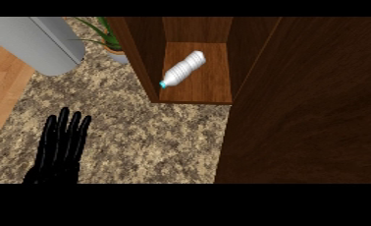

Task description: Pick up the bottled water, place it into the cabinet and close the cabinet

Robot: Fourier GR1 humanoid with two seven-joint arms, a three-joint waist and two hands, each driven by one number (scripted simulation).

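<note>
Head view: a potted plant (110,43) stands beside the cabinet (144,48) holding the bottled water (182,69); left robot hand (62,146) spreads straight fingers, empty.

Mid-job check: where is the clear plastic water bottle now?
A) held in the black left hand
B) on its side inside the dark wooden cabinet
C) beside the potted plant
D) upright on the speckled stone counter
B: the clear plastic water bottle lies on its side on the floor of the dark wooden cabinet, apart from the open black left hand.
</note>
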